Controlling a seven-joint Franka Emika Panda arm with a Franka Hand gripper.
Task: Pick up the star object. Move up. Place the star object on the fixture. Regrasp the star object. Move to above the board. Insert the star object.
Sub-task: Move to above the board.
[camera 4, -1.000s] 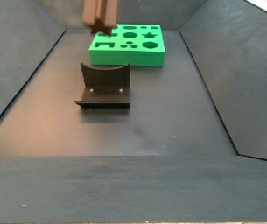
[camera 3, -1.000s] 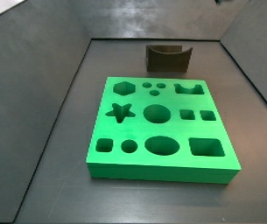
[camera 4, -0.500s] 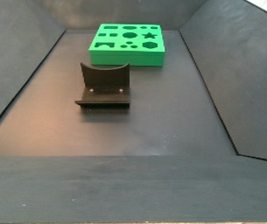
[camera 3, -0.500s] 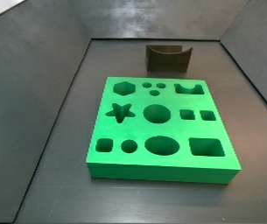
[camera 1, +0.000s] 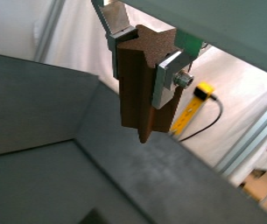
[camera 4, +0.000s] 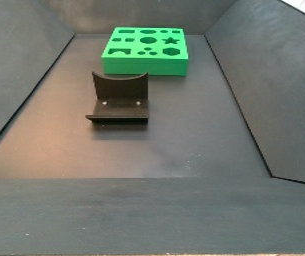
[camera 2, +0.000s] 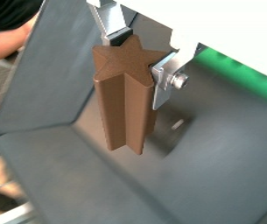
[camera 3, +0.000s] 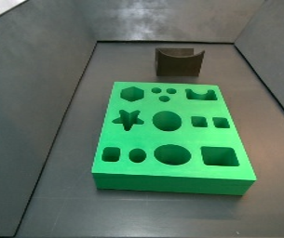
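The hand [camera 2: 133,54] is seen only in the wrist views, where its silver fingers [camera 2: 167,79] are clamped on the upper end of the star object [camera 2: 122,96]; the brown prism is held between the plates with its star-shaped end face up at the hand and its ridged length hanging down and free below them. In both wrist views the star object [camera 1: 143,80] is carried high above the dark counter [camera 1: 123,179], touching nothing but the hand. Neither the hand nor the piece is caught in either side view, so it is judged that they are raised above what those cameras cover. In both side views the fixture [camera 3: 179,61] stands empty: in one it sits near the far edge of the counter [camera 3: 57,186] beyond the board [camera 3: 169,130], in the other the fixture [camera 4: 117,97] is well apart from the board [camera 4: 147,49], with bare counter between. The star-shaped hole [camera 3: 129,119] in the board is unfilled. The step in hand is taken to be the move up after the regrasp. Next, the piece would have to be carried over the board's star-shaped hole, straightened up and lowered into it.
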